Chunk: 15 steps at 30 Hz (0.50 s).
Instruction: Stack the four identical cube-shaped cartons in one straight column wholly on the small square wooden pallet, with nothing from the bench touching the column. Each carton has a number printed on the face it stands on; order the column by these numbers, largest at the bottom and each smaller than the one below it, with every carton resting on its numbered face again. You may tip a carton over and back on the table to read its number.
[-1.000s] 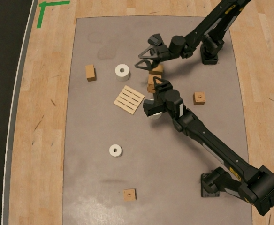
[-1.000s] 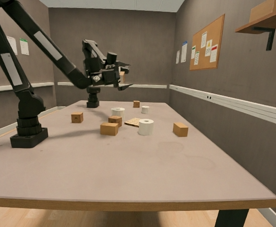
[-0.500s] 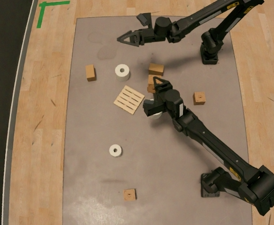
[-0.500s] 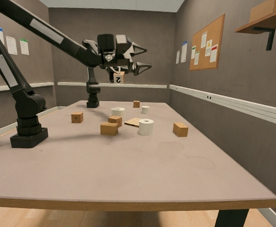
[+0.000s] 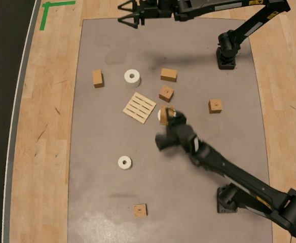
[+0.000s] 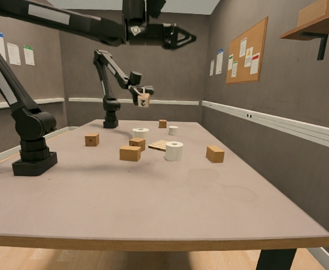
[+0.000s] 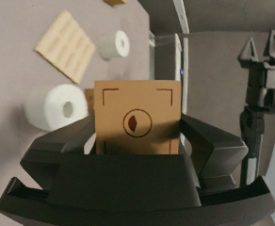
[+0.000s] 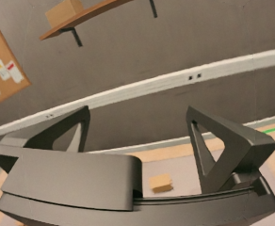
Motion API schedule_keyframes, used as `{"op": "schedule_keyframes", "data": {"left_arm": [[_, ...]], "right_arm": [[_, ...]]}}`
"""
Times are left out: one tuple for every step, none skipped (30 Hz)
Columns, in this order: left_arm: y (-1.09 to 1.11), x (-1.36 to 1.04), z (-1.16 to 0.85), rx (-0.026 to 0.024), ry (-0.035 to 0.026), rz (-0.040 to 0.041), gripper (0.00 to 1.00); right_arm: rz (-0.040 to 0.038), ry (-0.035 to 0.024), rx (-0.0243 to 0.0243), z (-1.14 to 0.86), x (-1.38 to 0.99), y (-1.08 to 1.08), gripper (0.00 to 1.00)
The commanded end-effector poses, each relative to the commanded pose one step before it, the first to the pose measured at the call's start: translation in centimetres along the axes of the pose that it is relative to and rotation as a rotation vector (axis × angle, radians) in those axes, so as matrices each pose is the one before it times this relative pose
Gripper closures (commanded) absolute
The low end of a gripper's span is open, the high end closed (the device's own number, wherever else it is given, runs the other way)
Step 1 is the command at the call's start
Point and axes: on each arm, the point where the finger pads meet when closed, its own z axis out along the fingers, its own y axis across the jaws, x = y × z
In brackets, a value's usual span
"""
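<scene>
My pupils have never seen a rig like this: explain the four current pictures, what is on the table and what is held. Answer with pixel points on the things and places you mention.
Two black robot arms are mounted on one table. One picture looks down from above, one along the table from an end, and two come from cameras on the arms' wrists.

The left gripper [image 5: 171,111] [image 6: 143,90] grips a carton [image 5: 164,118] [image 6: 143,100] [image 7: 137,110] in the air, its printed 2 facing the end camera. The right gripper [image 5: 118,13] is open, holding nothing.

On the table lie a slatted pallet [image 5: 139,107] [image 6: 159,145] [image 7: 66,46] with nothing stacked on it, three more marked cartons, two plain brown boxes and three white rolls.
</scene>
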Motion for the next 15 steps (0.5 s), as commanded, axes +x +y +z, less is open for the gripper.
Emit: {"op": "schedule_keyframes", "data": {"left_arm": [[-0.102, -2.668, -2.716, 0.05803, -0.03024, 0.06337, 0.50], [1.563, -0.680, -1.388, -0.00381, -0.00202, 0.00769, 0.50], [1.823, -0.472, -1.346, -0.01526, 0.00451, 0.00039, 0.50], [1.705, -0.233, -1.113, -0.01832, 0.00233, 0.00281, 0.50], [1.021, -0.202, -0.779, -0.00317, 0.00339, 0.00840, 0.50], [1.072, -0.356, -0.790, -0.00573, -0.00161, 0.00719, 0.50], [1.134, -0.379, -0.786, -0.00791, -0.00236, 0.00864, 0.50], [1.168, -0.357, -0.766, -0.00944, -0.00146, 0.01004, 0.50], [0.273, -1.383, -0.434, 0.00021, -0.00795, 0.01378, 0.50], [1.467, -0.289, -0.588, -0.01406, 0.00726, -0.00522, 0.50], [0.986, -0.339, -0.766, -0.00282, 0.00311, 0.00522, 0.50], [0.926, -0.253, -0.735, -0.00109, 0.00560, 0.00555, 0.50], [-0.153, -1.371, -0.672, 0.01320, -0.00467, 0.02716, 0.50], [1.063, -0.221, -0.854, -0.00117, 0.00679, 0.00617, 0.50], [1.069, 0.033, -0.899, 0.00250, 0.00800, 0.00529, 0.50]], "right_arm": [[-0.16560, -0.01356, 0.00156, 0.668, -3.804, 0.378, 0.00], [-0.03267, -0.00375, 0.00732, -0.279, -1.057, -0.405, 0.00], [-0.02917, -0.00528, 0.00673, -0.347, -1.077, -0.396, 0.00], [-0.02553, 0.00271, 0.00678, -0.086, -0.587, -0.416, 0.00], [-0.01711, 0.00193, 0.00470, -0.069, -0.407, -0.301, 0.00], [-0.01487, 0.00176, 0.00423, -0.069, -0.368, -0.280, 0.00], [-0.01355, 0.00168, 0.00402, -0.072, -0.351, -0.273, 0.00], [-0.01194, 0.00690, 0.00381, 0.115, -0.054, -0.264, 0.00], [-0.00824, 0.01076, 0.00282, 0.282, 0.246, -0.202, 0.00], [-0.00629, 0.00092, 0.00240, -0.053, -0.216, -0.176, 0.00], [-0.00454, 0.00072, 0.00208, -0.049, -0.191, -0.155, 0.00], [-0.00262, 0.00050, 0.00171, -0.042, -0.164, -0.131, 0.00], [-0.00053, 0.00024, 0.00130, -0.034, -0.132, -0.102, 0.00], [0.00058, 0.00012, 0.00119, -0.032, -0.126, -0.095, 0.00], [0.01148, -0.00149, 0.00099, -0.028, -0.208, -0.080, 0.00]]}}
